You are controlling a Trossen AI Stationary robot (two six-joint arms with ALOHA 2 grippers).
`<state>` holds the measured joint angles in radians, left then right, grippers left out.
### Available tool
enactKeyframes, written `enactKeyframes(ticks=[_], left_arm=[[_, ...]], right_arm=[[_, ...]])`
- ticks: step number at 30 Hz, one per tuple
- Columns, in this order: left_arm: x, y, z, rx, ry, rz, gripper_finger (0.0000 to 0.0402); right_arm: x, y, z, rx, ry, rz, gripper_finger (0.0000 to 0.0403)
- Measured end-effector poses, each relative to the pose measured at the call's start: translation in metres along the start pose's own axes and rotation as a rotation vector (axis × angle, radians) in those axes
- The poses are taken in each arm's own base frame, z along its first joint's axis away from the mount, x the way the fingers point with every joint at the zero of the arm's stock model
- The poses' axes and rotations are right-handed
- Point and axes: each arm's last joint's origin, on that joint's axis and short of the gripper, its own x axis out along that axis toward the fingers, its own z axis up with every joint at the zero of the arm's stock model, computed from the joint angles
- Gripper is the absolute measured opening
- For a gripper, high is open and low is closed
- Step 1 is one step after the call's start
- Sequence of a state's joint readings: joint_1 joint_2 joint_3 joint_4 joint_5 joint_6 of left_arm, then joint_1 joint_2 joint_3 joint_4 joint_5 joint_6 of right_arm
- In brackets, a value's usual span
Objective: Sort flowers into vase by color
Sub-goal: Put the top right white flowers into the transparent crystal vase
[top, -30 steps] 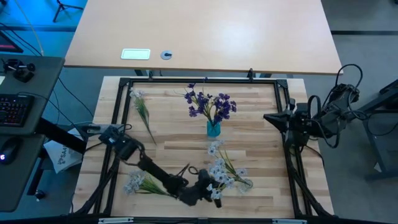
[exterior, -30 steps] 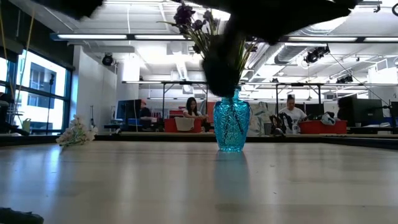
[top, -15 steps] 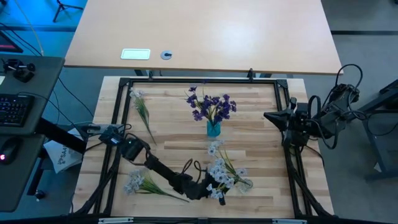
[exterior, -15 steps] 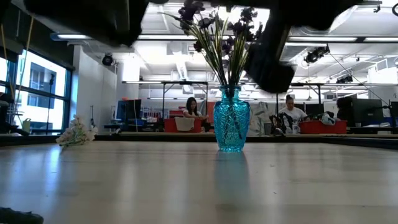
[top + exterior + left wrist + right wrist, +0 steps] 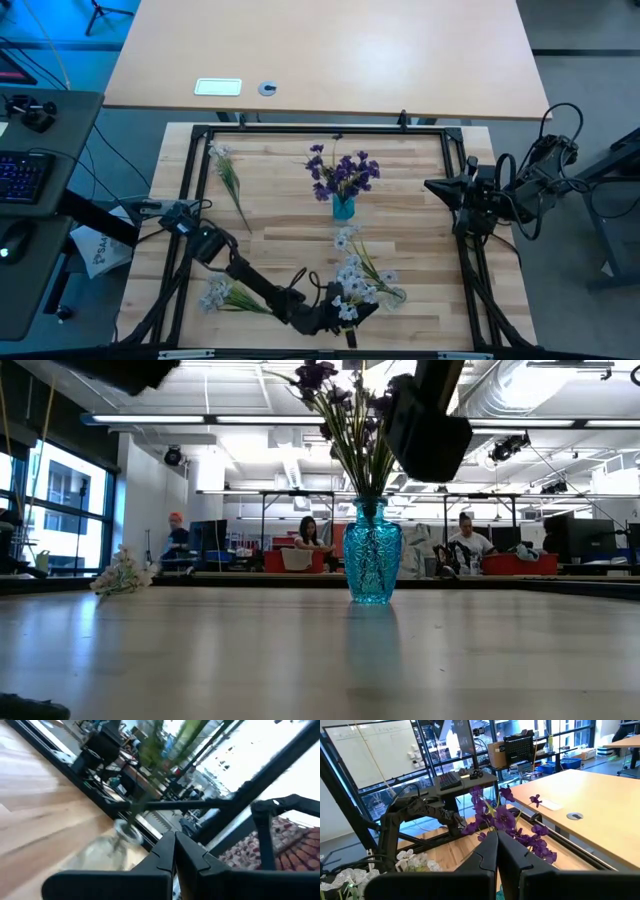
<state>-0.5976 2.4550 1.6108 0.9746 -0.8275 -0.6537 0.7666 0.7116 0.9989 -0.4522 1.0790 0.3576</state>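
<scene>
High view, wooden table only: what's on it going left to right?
Pale sprig bunch → lone pale sprig → left gripper → blue vase of purple flowers → right gripper at the right edge.

No readable text anywhere I look. The whiteboard [image 5: 370, 750] beyond my right wrist carries faint handwriting, too small to make out. A white bag [image 5: 100, 250] on the floor beside my table shows dark letters, partly hidden, unreadable. The white plate [image 5: 218, 87] on the far desk: blank to me.
</scene>
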Motion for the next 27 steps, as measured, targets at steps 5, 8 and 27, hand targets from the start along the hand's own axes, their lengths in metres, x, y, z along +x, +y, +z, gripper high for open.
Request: enactKeyframes(ticks=[5, 8, 27], left_arm=[[0.016, 0.000, 0.013, -0.003, -0.038, 0.001, 0.0000], [0.024, -0.005, 0.017, 0.066, -0.012, -0.013, 0.0000], [0.009, -0.018, 0.002, 0.164, 0.036, 0.059, 0.0000]], right_arm=[[0.000, 0.000, 0.000, 0.000, 0.000, 0.000, 0.0000], [0.000, 0.000, 0.000, 0.000, 0.000, 0.000, 0.0000], [0.000, 0.000, -0.001, -0.012, 0.006, -0.002, 0.0000]])
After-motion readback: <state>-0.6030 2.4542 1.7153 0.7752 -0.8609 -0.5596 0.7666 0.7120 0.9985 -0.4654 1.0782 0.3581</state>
